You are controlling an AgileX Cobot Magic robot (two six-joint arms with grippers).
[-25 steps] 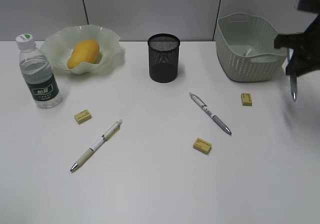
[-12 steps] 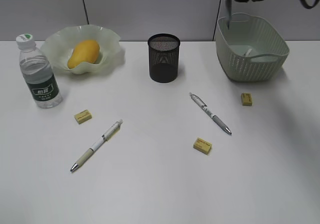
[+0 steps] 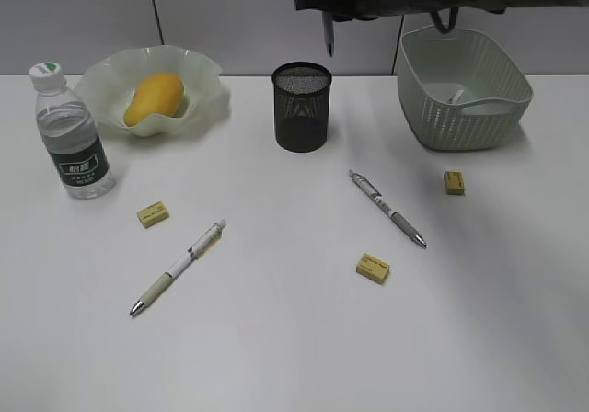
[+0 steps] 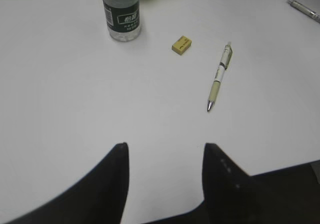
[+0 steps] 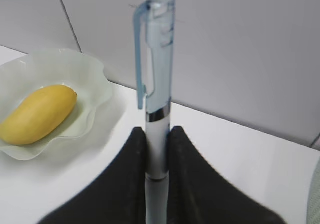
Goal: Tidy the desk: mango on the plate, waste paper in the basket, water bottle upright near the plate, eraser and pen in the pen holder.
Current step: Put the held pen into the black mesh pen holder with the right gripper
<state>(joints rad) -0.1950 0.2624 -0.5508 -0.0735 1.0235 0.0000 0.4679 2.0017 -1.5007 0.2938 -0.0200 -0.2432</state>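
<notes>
Right claw pinches a pen between its two black fingers, long axis vertical. In the wrist view the clip end points away from the claw, up the frame; the exterior view shows the same pen hanging tip-down below the dark arm, just above and slightly right of the pen holder, not touching it. The claw itself is hard to make out in the exterior view, merged with the blurred arm at the top edge.

Left claw is spread and holds nothing, above bare counter. Ahead of it lie a second pen, tip pointing back toward the claw, an eraser beyond, and the upright water bottle, its cap cut off by the frame.

The exterior view shows the basket with a white item inside, too small to identify, a third pen lying diagonally, and two more erasers. The mango lies on the plate, left of the right claw, long axis slanted.
</notes>
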